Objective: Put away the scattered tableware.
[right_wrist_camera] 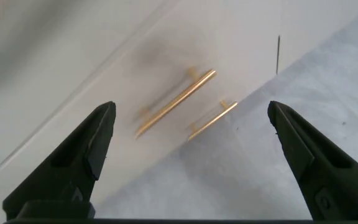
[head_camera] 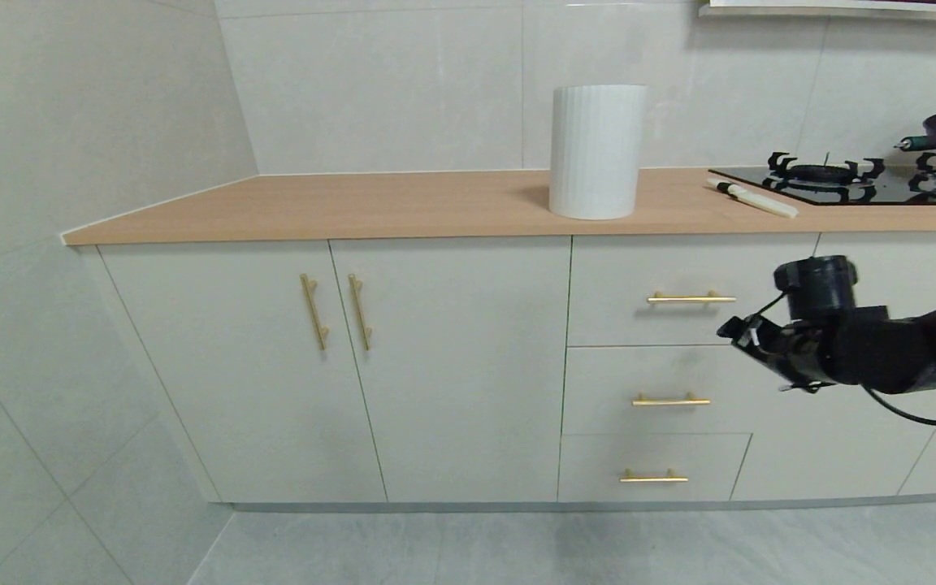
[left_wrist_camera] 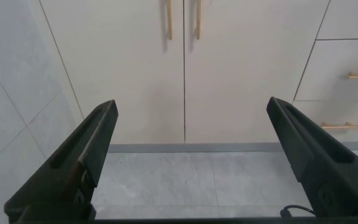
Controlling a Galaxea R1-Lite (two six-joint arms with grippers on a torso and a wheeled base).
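Wooden counter (head_camera: 403,207) edge above right jaws; both jaws wide open, empty; floor (left_wrist_camera: 185,180) beneath left jaws.

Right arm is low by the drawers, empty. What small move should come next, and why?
Probably raise the right end effector toward the white utensil lying on the countertop by the stove. It is open and empty, hangs below counter level before the drawers, and that utensil is the only loose tableware in sight.
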